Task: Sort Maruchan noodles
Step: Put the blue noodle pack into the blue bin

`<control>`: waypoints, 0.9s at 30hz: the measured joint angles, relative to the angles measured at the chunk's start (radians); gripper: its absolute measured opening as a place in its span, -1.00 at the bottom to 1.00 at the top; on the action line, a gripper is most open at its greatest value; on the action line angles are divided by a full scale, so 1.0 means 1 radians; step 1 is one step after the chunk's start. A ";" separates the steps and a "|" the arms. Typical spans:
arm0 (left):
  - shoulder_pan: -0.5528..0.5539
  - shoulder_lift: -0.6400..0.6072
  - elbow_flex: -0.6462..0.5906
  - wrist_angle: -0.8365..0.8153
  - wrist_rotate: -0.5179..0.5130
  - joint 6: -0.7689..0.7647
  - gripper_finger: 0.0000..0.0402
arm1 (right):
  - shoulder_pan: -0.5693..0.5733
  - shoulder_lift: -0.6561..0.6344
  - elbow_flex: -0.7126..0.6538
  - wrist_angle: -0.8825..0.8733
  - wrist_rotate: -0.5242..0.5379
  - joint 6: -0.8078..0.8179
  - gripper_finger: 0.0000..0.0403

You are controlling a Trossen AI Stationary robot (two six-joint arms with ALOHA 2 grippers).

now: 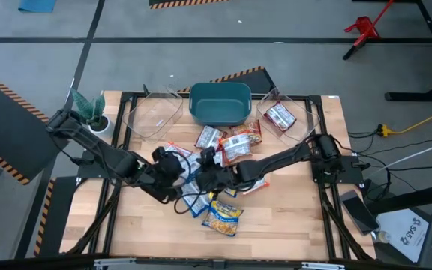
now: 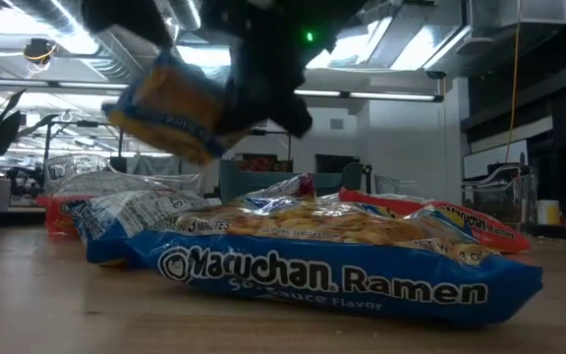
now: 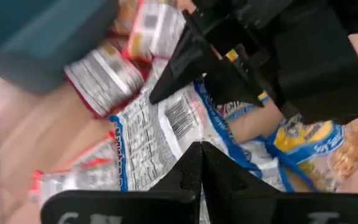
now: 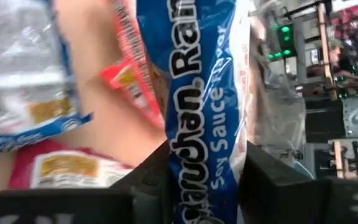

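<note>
Right wrist view: the right gripper (image 4: 201,180) jaws clamp a blue Maruchan packet (image 4: 197,81), while the left gripper (image 3: 201,165) jaws sit closed, empty.

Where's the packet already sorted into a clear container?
In the high view, a red-and-white noodle packet lies in the clear container at the table's far right, just right of the teal bin.

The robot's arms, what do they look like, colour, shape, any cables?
Both arms are black and built of slim jointed segments reaching in from the table's two sides. The left tool and the right tool end in dark, angular, wedge-shaped fingers with a matte finish. Black cables run off the base of the right arm. No markings are readable on either arm.
</note>
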 joint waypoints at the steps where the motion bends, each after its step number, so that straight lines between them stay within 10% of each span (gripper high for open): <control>1: -0.006 -0.014 0.013 -0.033 -0.007 -0.001 -1.00 | -0.009 -0.012 0.000 0.000 0.006 0.010 -0.45; 14: -0.074 -0.166 0.059 -0.084 -0.178 -0.007 -1.00 | -0.274 -0.106 0.001 -0.036 0.193 0.117 -0.45; 27: -0.078 -0.165 0.059 -0.104 -0.197 -0.002 -1.00 | -0.546 -0.068 -0.010 -0.048 -0.058 0.085 -0.45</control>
